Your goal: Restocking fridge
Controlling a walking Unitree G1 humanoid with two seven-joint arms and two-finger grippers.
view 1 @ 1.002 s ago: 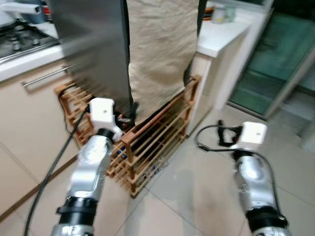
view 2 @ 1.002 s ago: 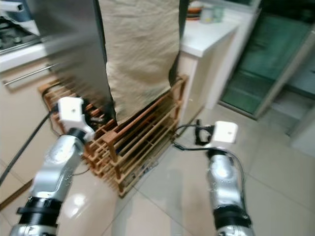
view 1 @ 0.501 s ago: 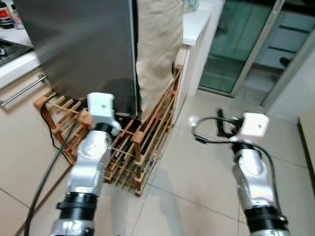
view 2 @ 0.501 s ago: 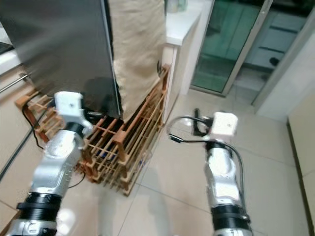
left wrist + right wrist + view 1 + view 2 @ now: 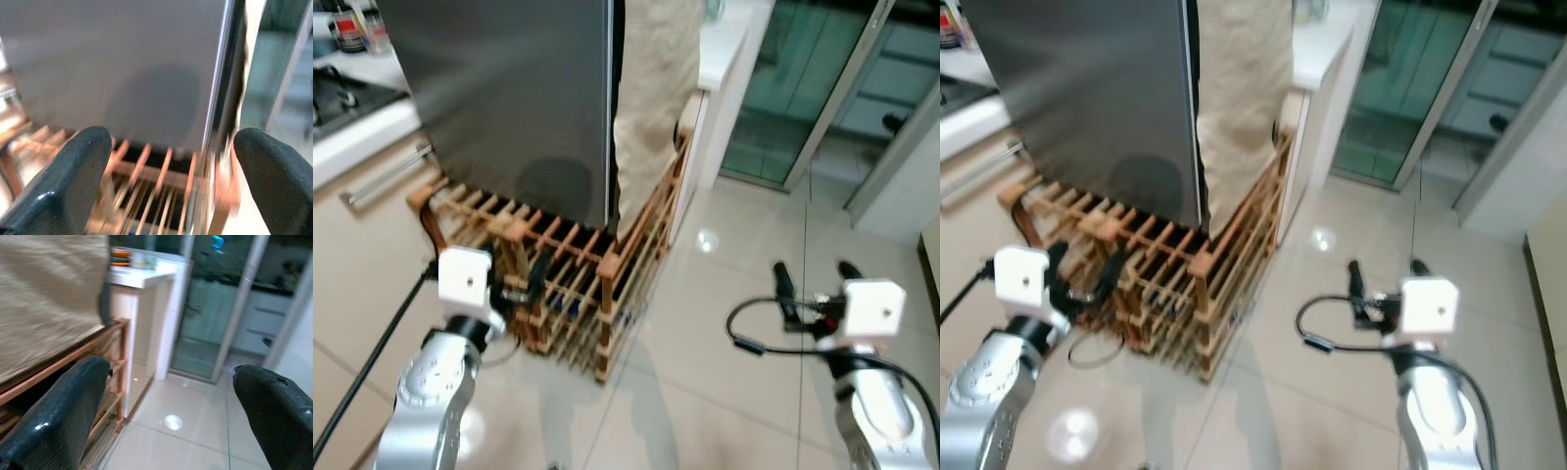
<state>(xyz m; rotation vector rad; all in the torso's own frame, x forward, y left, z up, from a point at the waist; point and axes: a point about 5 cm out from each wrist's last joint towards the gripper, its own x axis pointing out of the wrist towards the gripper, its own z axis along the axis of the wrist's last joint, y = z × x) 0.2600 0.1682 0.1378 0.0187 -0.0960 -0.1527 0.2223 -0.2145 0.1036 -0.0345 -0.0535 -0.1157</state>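
A tall grey steel fridge [image 5: 509, 98] stands shut, with a beige cloth [image 5: 656, 98] hanging down its right side. At its foot is a wooden slatted rack [image 5: 573, 284]. My left gripper [image 5: 1087, 279] is open, level with the rack's near left corner and pointing at it; the left wrist view looks past its fingers [image 5: 63, 181] at the fridge front and the rack slats. My right gripper [image 5: 813, 289] is open over the bare floor to the right of the rack, holding nothing; the right wrist view shows its fingers [image 5: 63, 411] wide apart.
A white counter [image 5: 724, 49] stands behind the cloth, and a glass sliding door [image 5: 803, 88] is at the far right. Cabinets with a bar handle [image 5: 386, 176] and a hob [image 5: 342, 98] lie to the left. A black cable [image 5: 362, 372] trails from my left arm. Glossy tiles [image 5: 705, 382] stretch to the right.
The whole view has shifted as the camera moves. Both arms sit lower in the picture, and the left gripper has drawn back from the fridge's bottom edge to the rack's near corner.
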